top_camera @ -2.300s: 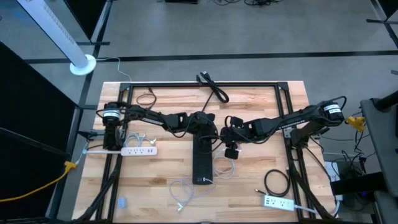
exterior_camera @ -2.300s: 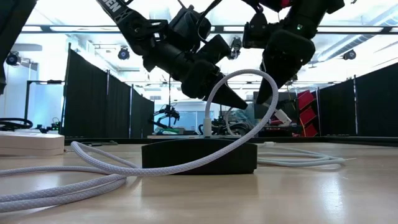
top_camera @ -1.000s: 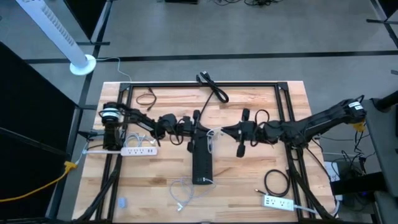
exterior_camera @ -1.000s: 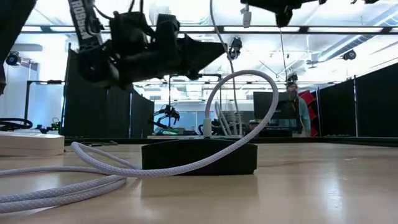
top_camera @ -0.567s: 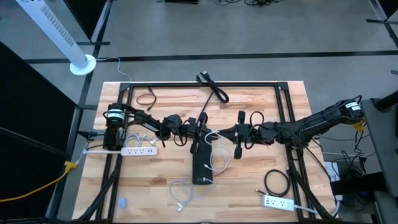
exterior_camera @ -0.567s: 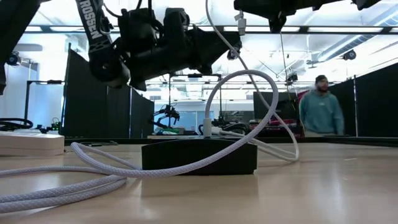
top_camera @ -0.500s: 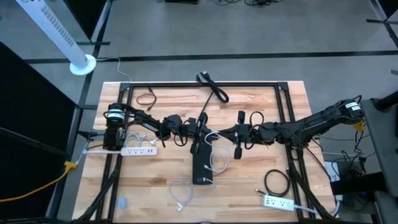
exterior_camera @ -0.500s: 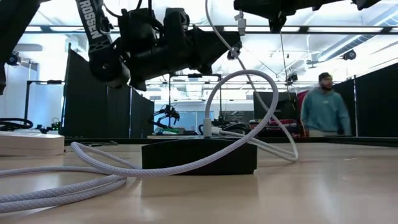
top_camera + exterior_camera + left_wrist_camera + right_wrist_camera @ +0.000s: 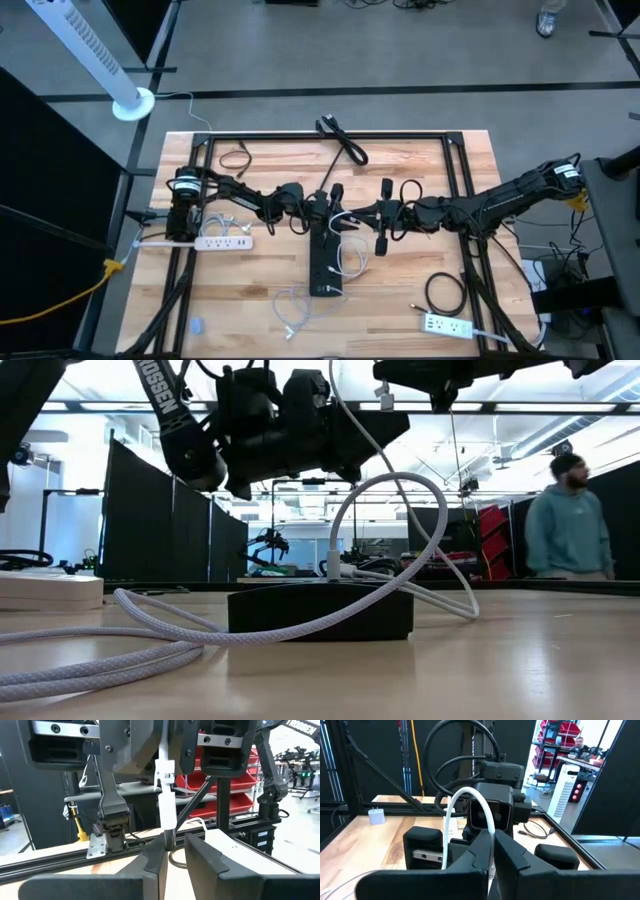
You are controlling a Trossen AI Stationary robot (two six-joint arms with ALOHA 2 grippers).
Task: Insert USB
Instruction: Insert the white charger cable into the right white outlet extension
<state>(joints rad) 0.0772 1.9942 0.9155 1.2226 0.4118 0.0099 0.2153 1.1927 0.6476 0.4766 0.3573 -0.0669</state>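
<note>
My right gripper (image 9: 354,214) is shut on a white USB cable (image 9: 346,256), high above the black box (image 9: 325,265). The cable's white plug (image 9: 165,795) sticks out toward my left gripper (image 9: 337,209). That gripper faces it, open, and the plug's dark tip (image 9: 170,840) stands between its fingertips; whether they touch I cannot tell. A second white cable (image 9: 390,478) stands plugged into the top of the black box (image 9: 320,615) and arches over it. My right gripper pinches the white cable's plug end (image 9: 492,836) between its two fingers, roughly level, from the table's right. The plug juts past the fingertips toward my left gripper. It is lifted clear of the box, and the cable hangs slack in a loop (image 9: 468,600) down to the table.
White power strips lie at the left (image 9: 222,242) and near right (image 9: 447,325). Black cords lie at the far edge (image 9: 345,140) and coiled at the near right (image 9: 445,292). More white cable (image 9: 293,305) lies near the box. A person (image 9: 570,520) stands beyond the table.
My left gripper has moved toward the table's right edge, up to the plug that my right gripper holds. The held cable's slack has dropped into a loop on the table right of the box. The person behind the table has walked to the right.
</note>
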